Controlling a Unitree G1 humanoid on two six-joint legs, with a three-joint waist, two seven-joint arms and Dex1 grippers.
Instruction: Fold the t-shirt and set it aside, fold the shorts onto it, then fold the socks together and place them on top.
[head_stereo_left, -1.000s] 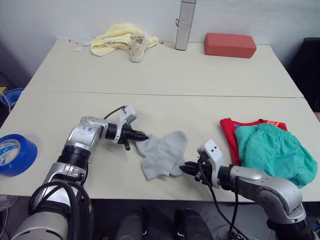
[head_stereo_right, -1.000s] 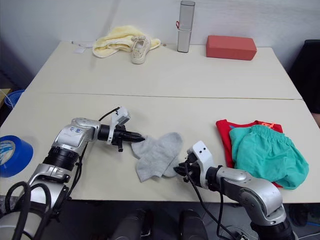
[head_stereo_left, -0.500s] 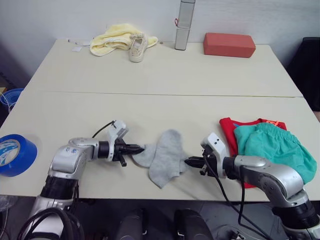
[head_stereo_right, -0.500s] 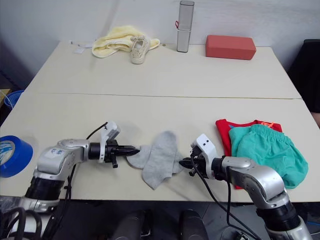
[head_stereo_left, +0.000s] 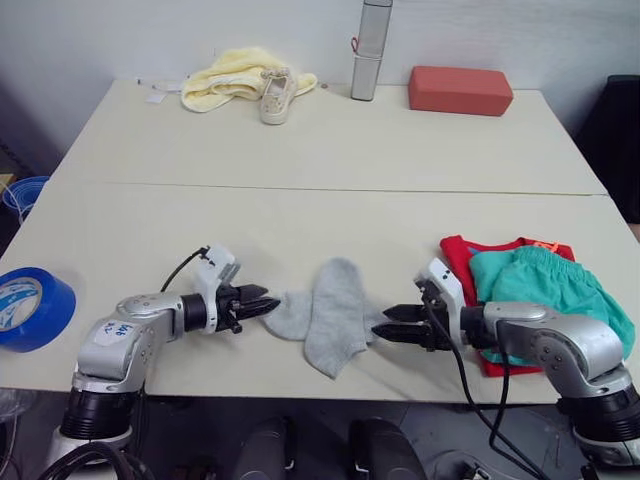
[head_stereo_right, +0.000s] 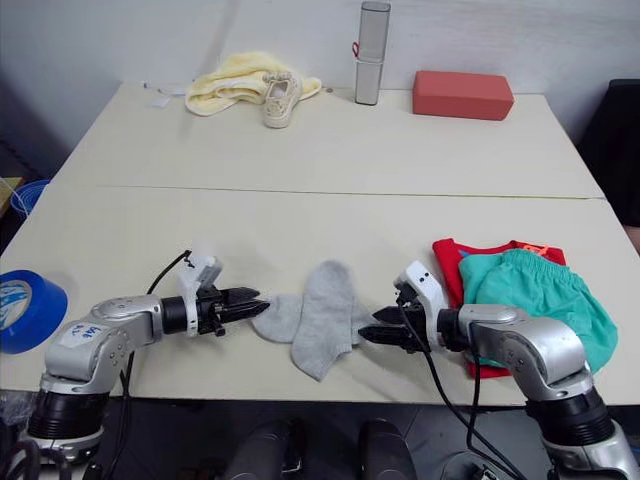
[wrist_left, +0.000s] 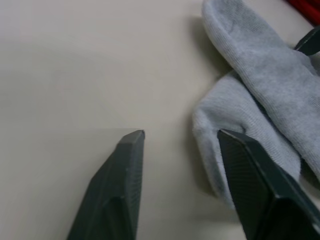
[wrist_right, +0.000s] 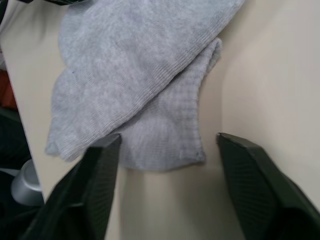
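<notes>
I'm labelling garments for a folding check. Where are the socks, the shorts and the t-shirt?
the socks (head_stereo_left: 330, 315), left eye view, middle of the upper sock.
the shorts (head_stereo_left: 540, 285), left eye view, middle of the teal fabric.
the t-shirt (head_stereo_left: 458, 262), left eye view, red strip left of the shorts.

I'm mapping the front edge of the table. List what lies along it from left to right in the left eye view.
blue tape roll → left pincer → socks → right pincer → t-shirt with the shorts lying on it.
</notes>
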